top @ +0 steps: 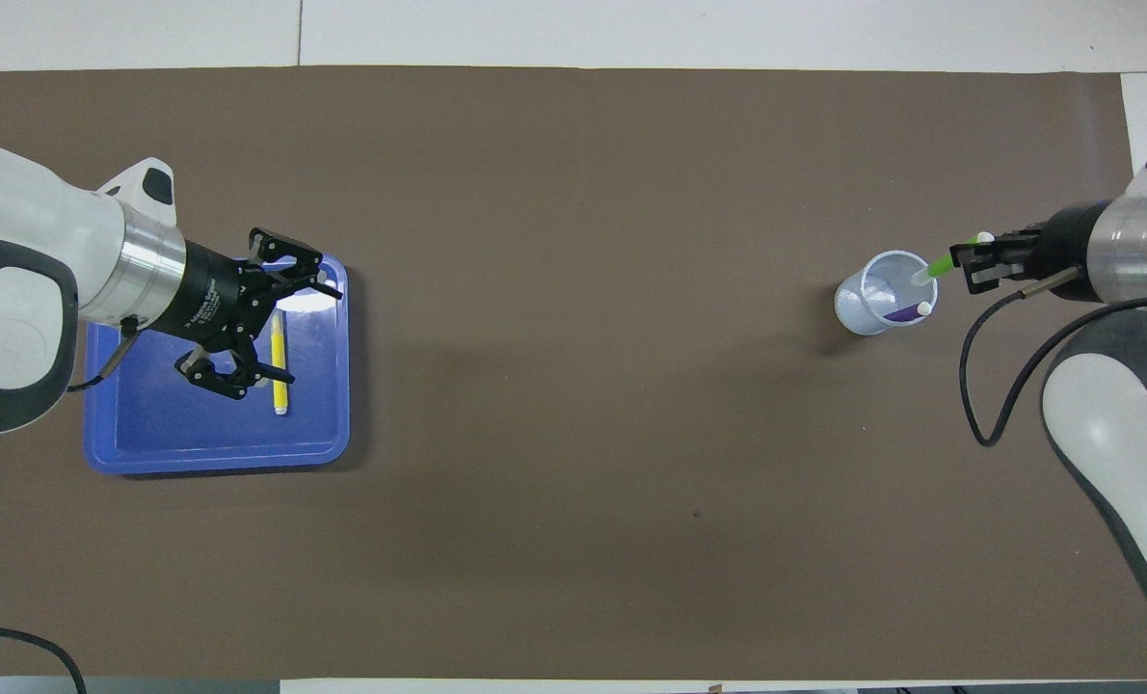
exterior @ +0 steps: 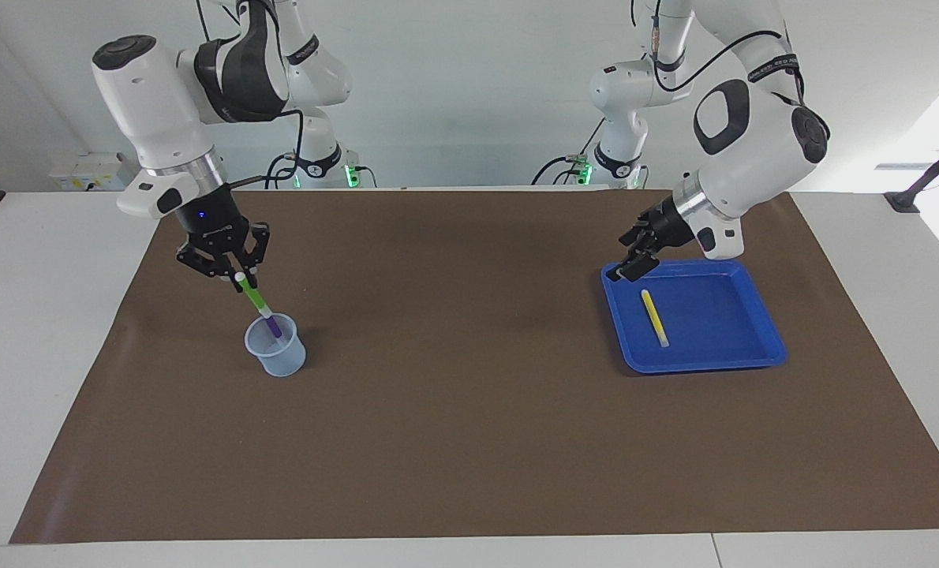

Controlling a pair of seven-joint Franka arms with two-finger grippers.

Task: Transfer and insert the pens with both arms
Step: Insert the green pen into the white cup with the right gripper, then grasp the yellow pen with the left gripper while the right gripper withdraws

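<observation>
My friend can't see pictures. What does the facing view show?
The right end effector holds a slim green marker pen tilted over a clear plastic cup containing a purple pen. The left end effector hangs open over a blue plastic tray.

The mat (exterior: 469, 442) is bare between cup (exterior: 277, 355) and tray (exterior: 753, 359), wide room for either arm. The purple pen (exterior: 273, 325) leans inside the cup, taking part of its mouth. Over the tray, the left gripper (exterior: 626, 265) hangs above the rim near the yellow pen (exterior: 654, 317)
</observation>
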